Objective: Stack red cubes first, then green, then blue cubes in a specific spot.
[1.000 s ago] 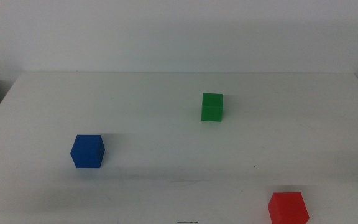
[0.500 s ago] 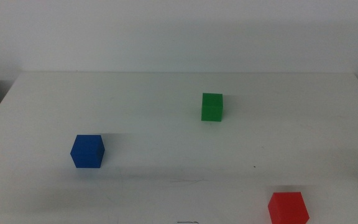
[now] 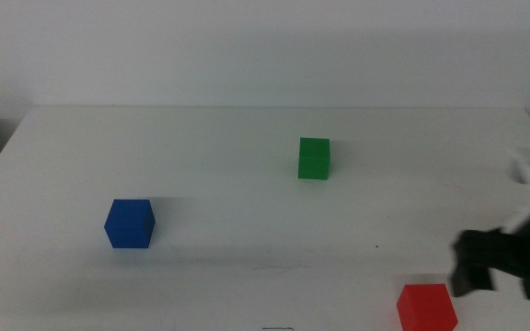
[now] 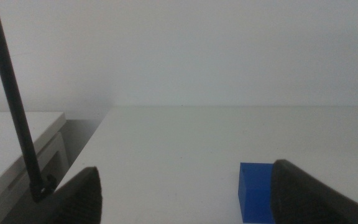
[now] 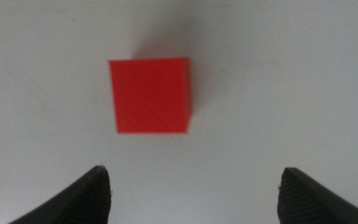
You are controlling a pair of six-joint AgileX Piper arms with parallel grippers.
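Just above the near right part of the white table (image 3: 247, 211), the right gripper (image 3: 500, 267) hovers with its jaws spread wide and nothing between them. In its wrist view the two dark jaw tips stand far apart, and the red cube (image 5: 149, 95) lies on the table ahead of the gap, nearer one jaw than the other, not touched by either. The cube rests flat on one face, its edges roughly square to the line between the jaws; being a cube, it has no long axis. In the middle view the red cube (image 3: 427, 307) sits just beside and below the gripper, at the near edge.

Farther from the gripper, toward the middle of the table, the green cube (image 3: 314, 158) sits flat. Well beyond it, across the table, rests the blue cube (image 3: 129, 223).

The left gripper (image 4: 185, 193) waits low at the near left corner, jaws wide apart and empty, the blue cube (image 4: 257, 200) ahead of it.

The tabletop is plain matte white, backed by a pale wall (image 3: 265, 46).
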